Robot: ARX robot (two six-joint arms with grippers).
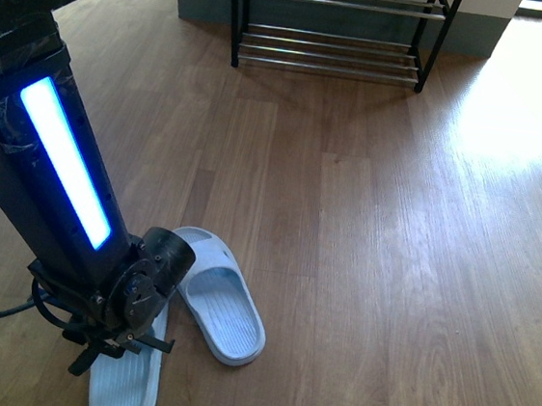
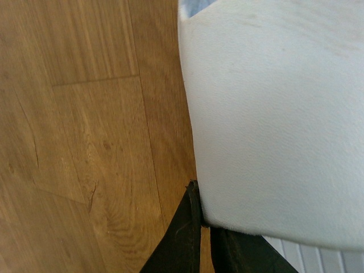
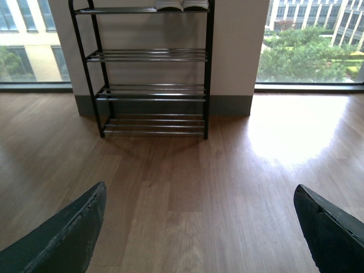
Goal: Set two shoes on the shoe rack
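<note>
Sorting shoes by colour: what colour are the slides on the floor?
The slides are pale blue, best seen in front view.

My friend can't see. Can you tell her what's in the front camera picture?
The robot's left arm, black with a glowing blue light strip, reaches down so its left gripper is at one pale blue slide on a wooden floor. A second slide lies beside it, and the shoe rack stands far behind.
</note>
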